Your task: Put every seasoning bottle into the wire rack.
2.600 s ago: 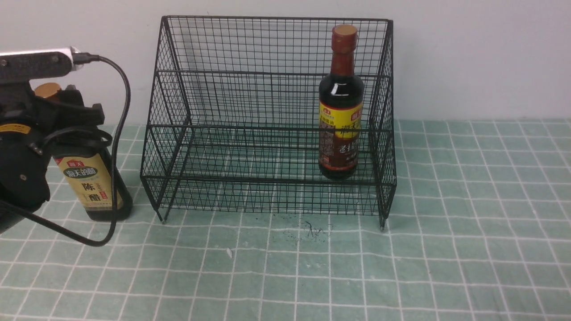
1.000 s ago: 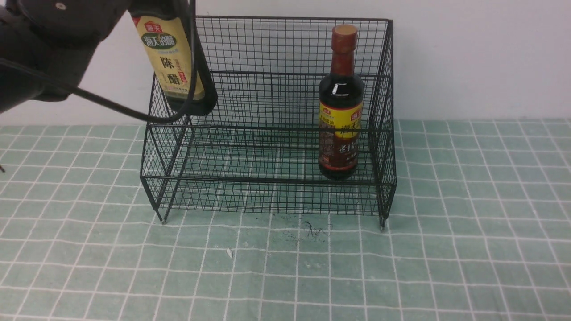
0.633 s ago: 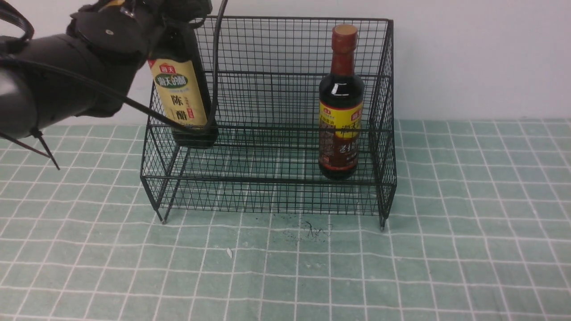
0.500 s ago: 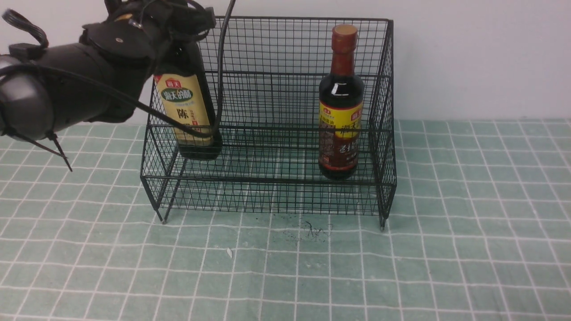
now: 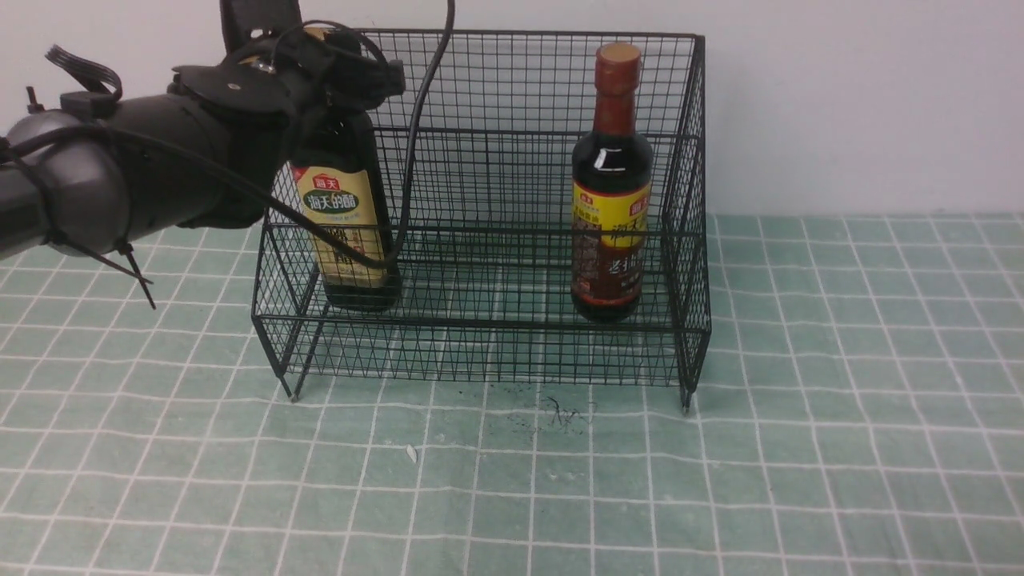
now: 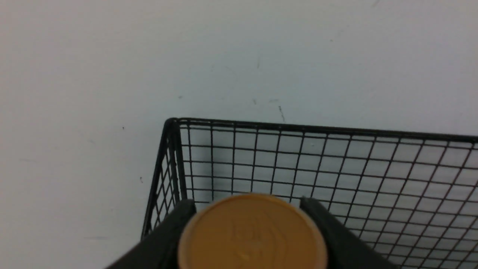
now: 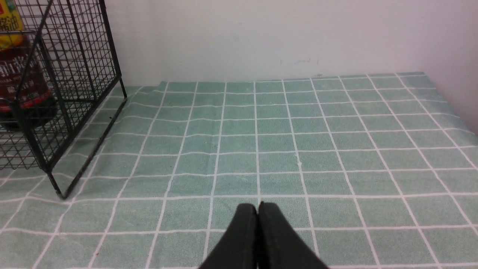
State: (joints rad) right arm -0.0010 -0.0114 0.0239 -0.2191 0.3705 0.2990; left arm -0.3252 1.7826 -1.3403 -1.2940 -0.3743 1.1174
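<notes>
**Location of the task item:** gold-capped bottle [image 5: 348,232] inside the wire rack [image 5: 520,34], at the left end of the lower tier. Base apparently down on the tier's mesh floor, close to the left mesh side.

**Key relation:** bottle directly in front of the left end effector [image 5: 344,84], long axis upright and square to a near-level approach. Neck between the jaws, gold cap above them and nearest the wrist camera. Left arm the nearer by far. Right end effector [image 7: 257,205] well apart, over the bench [image 5: 720,480] to the right of the rack, clenched on nothing.

**State of the left end effector:** jaws flanking the neck on both sides — pressing or just slackened, cannot tell from either view.

**Judged step:** set-down of the last bottle, release pending. Next move likely to need a full opening, then a straight pull back clear of the neck. No sideways drag toward the rack's left wall or top rim, given the risk of tipping a tall, narrow bottle.

**Count:**
- Seasoning bottles — two, both in the lower tier. The red-brown-capped bottle [image 5: 612,200] upright at the right end, well apart from the first.
- Wire racks, one.
- End effectors, two.
- Bottles on the bench outside the rack, none in view.
</notes>
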